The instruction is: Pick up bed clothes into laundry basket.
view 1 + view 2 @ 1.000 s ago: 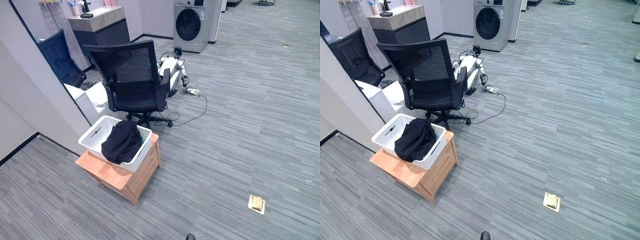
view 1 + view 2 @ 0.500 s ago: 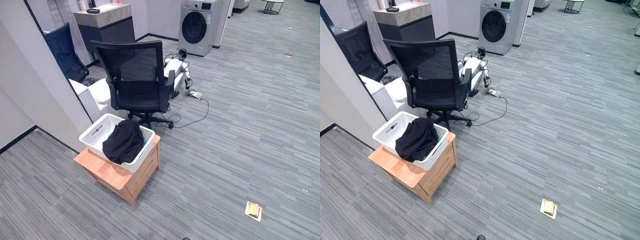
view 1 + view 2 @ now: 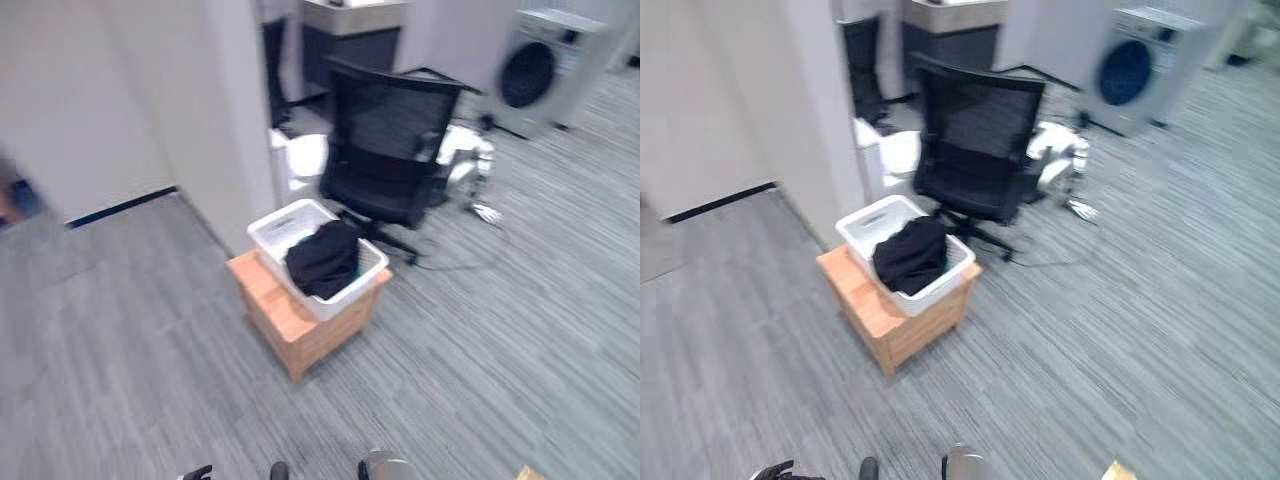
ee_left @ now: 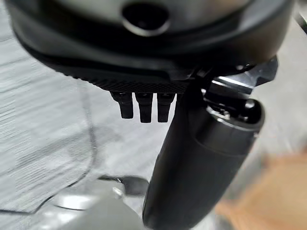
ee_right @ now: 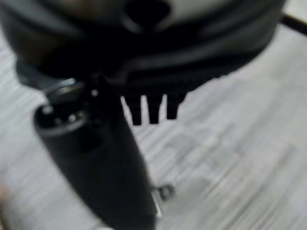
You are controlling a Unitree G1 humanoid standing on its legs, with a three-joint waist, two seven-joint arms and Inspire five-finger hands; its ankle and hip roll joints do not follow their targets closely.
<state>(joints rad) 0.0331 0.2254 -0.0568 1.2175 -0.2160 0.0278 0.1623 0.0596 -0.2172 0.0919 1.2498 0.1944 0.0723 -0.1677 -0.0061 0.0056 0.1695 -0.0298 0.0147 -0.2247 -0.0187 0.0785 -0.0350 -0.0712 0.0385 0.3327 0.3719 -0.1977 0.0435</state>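
Sitting on a low wooden cabinet (image 3: 300, 320) is the white laundry basket (image 3: 330, 298), and the dark bed clothes (image 3: 325, 258) lie heaped inside it, spilling a little over the near rim. Both hands hang well short of the basket, over bare grey carpet (image 3: 130, 340). The left hand (image 4: 144, 108) holds nothing; its fingers point straight out in a short row beside the thick dark thumb (image 4: 201, 158), spread apart and relaxed. The right hand (image 5: 153, 109) is the same: fingers straight, thumb (image 5: 100, 167) out to the side, nothing in its grasp.

Beyond the basket, farther from the hands, stands a black office chair (image 3: 385, 150), close behind the cabinet. A washing machine (image 3: 540, 70) stands farther off again, past the chair, and a pale wall corner (image 3: 235, 120) rises beside the basket.

Against half a second ago the whole head view has swung: basket, cabinet and chair now sit toward the middle and the wall takes the left side, so the camera turned. The clothes lie in the basket as before.
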